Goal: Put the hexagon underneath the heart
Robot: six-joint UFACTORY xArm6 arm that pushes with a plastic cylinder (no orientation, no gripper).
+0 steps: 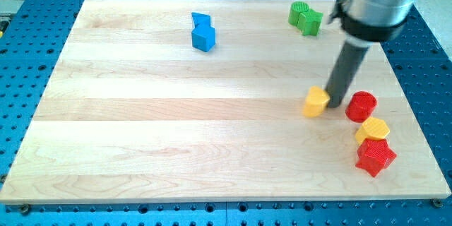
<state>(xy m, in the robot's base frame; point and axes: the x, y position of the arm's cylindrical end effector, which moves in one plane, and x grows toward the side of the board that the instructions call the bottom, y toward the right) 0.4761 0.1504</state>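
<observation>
A yellow block (316,102), apparently the heart, lies right of the board's middle. The yellow hexagon (373,129) lies lower and further right, between a red cylinder (361,106) above it and a red star (375,157) below it, close to both. My tip (337,105) stands at the right side of the yellow heart, touching it or nearly so, with the red cylinder just to its right. The dark rod rises up and to the right from there.
The wooden board (176,127) sits on a blue perforated table. Two blue blocks (202,32) lie together at the top, left of centre. Two green blocks (305,18) lie together at the top right, close to the arm's body (374,3).
</observation>
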